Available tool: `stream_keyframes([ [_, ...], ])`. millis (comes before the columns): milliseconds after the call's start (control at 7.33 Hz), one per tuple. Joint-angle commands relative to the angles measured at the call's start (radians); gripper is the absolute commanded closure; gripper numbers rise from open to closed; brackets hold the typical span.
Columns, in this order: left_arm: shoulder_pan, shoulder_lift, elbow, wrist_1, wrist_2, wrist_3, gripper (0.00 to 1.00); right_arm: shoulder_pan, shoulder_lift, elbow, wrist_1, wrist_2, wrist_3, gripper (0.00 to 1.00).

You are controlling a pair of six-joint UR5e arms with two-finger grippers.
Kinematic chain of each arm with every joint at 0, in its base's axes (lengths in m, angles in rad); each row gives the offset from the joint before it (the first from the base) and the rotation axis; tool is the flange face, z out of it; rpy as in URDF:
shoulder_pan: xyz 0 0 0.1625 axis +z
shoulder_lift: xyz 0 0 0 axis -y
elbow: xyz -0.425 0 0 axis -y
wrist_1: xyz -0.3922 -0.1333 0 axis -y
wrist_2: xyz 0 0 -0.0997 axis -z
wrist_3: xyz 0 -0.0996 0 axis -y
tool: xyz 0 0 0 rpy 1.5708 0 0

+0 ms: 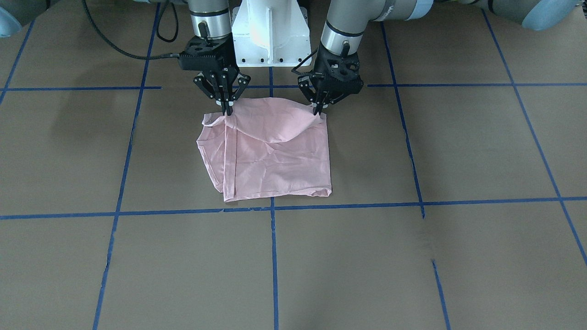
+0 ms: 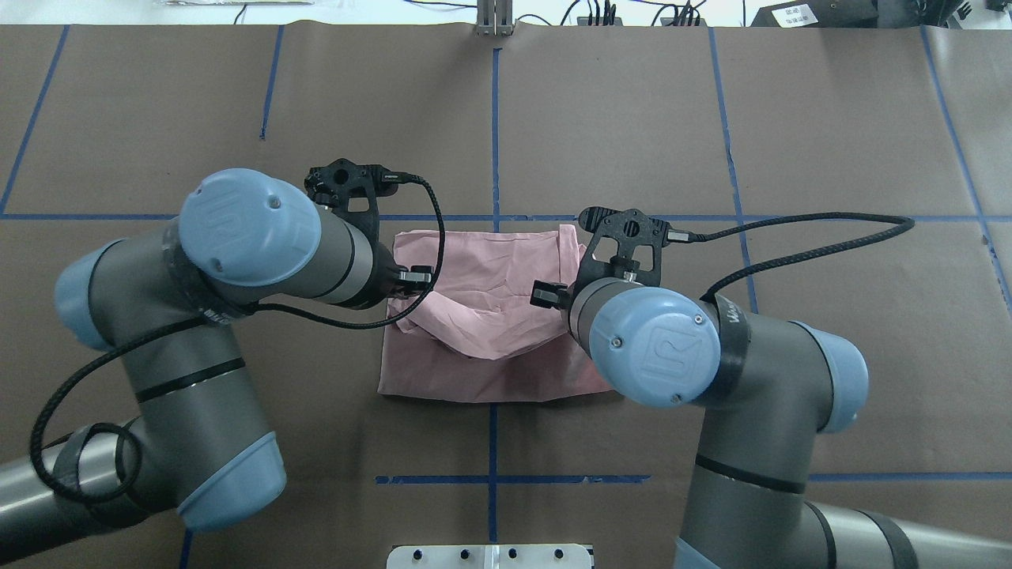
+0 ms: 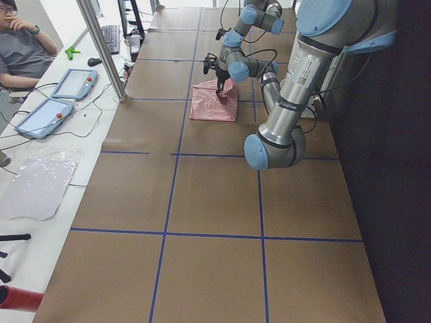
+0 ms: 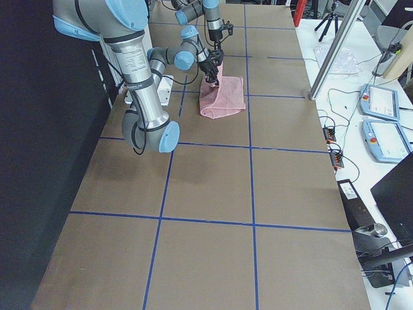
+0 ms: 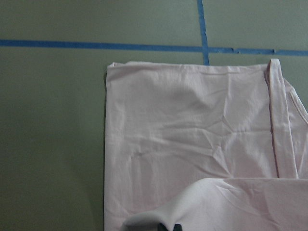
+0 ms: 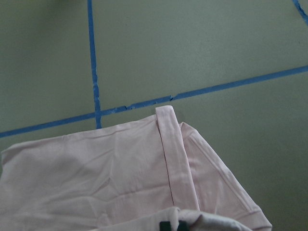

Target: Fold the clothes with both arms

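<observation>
The pale pink T-shirt [image 1: 275, 160] lies folded into a rough rectangle on the brown table, its print hidden. My left gripper [image 1: 317, 110] is shut on the shirt's near-robot corner on one side. My right gripper [image 1: 228, 110] is shut on the opposite near-robot corner. Between them the held edge sags, lifted well above the lower layers. In the overhead view the shirt [image 2: 482, 348] shows between both arms, which hide the fingertips. The left wrist view shows the shirt [image 5: 192, 144] with dark fingertips [image 5: 168, 227] at the bottom. The right wrist view shows the shirt [image 6: 96, 168] and a folded sleeve strip.
The white pedestal base [image 1: 271, 32] stands just behind the shirt. Blue tape lines [image 1: 273, 256] divide the brown table into squares. In the exterior left view an operator [image 3: 20, 40] sits beside tablets [image 3: 74, 82] and a metal post [image 3: 101, 47] off the table's far side.
</observation>
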Motion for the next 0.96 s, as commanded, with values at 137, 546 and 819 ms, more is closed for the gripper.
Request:
stream_keyframes([
  [137, -0.158, -0.098, 0.449, -0.326, -0.003, 0.197, 0.01, 0.2, 0.161, -0.494, 0.288, 0.128, -0.181, 0.0],
  [546, -0.249, -0.082, 0.443, -0.352, -0.11, 0.336, 0.0, 0.365, 0.178, -0.59, 0.343, 0.373, -0.4, 0.0],
  [819, -0.248, 0.005, 0.299, -0.342, -0.112, 0.339, 0.0, 0.394, 0.172, -0.561, 0.338, 0.448, -0.416, 0.0],
])
